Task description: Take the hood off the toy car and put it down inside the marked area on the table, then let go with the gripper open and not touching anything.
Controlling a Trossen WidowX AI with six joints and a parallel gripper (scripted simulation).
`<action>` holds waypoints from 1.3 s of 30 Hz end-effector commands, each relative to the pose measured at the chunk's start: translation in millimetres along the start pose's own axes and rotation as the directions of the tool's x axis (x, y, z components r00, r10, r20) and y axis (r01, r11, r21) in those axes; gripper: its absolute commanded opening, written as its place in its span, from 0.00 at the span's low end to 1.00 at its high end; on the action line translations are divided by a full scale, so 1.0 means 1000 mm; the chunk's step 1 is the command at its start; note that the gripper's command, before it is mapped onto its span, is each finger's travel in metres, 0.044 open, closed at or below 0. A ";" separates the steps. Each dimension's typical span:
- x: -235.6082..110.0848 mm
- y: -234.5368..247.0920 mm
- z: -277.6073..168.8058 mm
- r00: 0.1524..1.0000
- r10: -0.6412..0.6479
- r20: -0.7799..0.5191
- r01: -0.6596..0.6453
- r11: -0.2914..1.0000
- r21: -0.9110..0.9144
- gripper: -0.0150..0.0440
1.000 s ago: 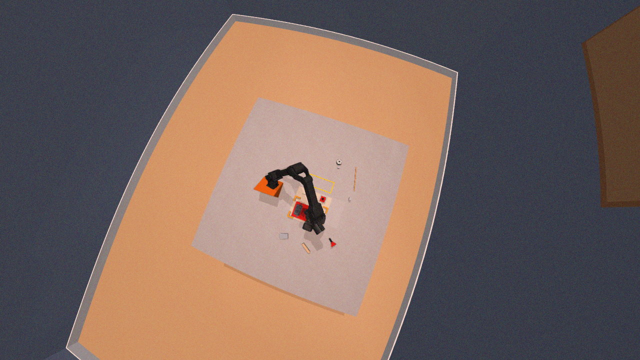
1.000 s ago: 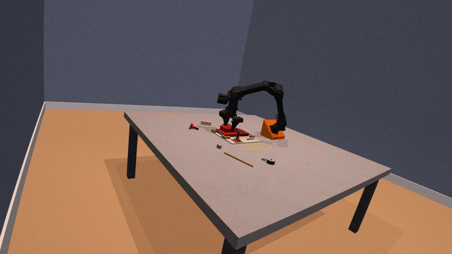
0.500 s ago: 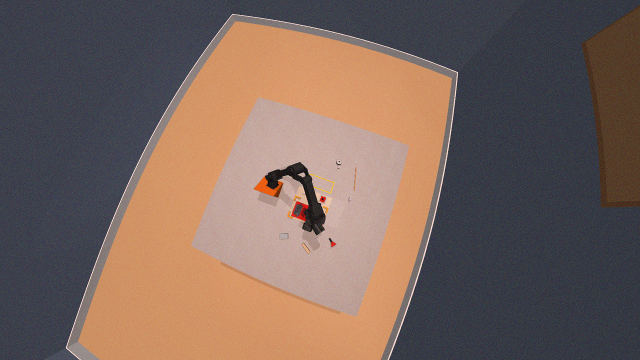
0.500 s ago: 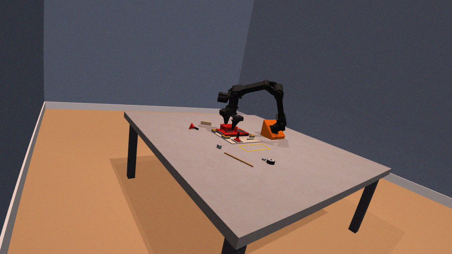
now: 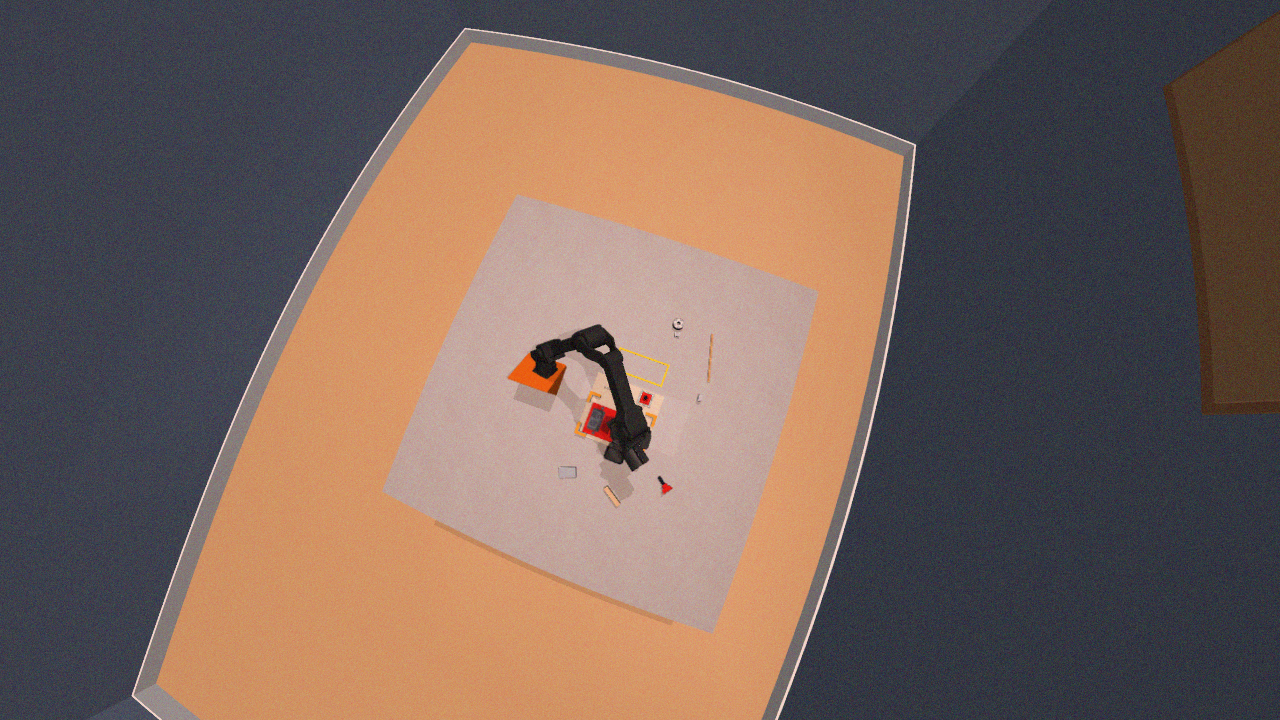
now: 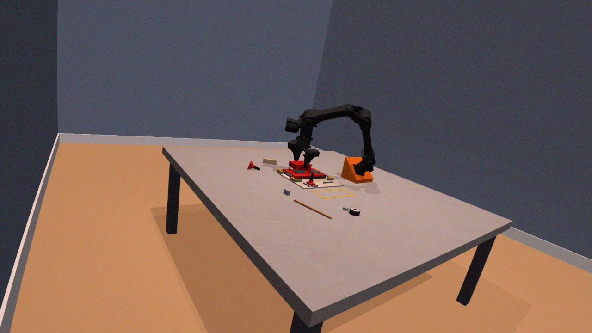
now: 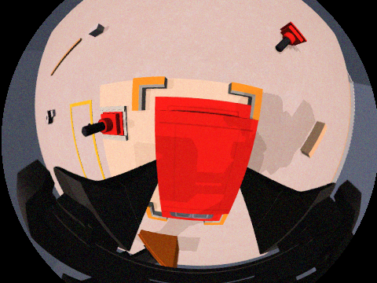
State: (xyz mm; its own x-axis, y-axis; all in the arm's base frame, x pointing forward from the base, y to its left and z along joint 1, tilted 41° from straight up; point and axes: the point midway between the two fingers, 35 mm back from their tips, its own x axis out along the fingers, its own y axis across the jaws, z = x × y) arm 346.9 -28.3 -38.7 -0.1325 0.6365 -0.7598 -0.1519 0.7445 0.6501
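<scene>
My gripper is shut on the red hood, one finger on each long side. It holds the hood a little above the toy car, which sits on a beige board with orange corner brackets. In the wrist view the hood hides nearly all of the car. The marked area is a yellow outlined rectangle on the table, just beyond the board's edge.
A red clamp with a black handle stands on the board. On the table lie a red peg, a wooden block, a thin stick, a grey cube and a black wheel. The orange arm base stands behind.
</scene>
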 end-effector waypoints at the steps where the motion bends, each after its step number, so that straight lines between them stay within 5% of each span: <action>1: -0.005 0.000 0.001 1.000 -0.008 0.003 0.008 1.000 -0.009 0.25; 18: -0.044 0.003 0.002 1.000 -0.004 0.004 0.004 1.000 0.001 0.25; 39: -0.052 0.142 0.002 1.000 -0.016 0.005 0.016 1.000 0.000 0.25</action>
State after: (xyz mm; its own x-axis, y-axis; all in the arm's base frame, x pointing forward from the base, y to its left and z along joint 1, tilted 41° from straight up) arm 339.6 33.5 79.3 -0.1321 0.6216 -0.7721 -0.1563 0.7562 0.6355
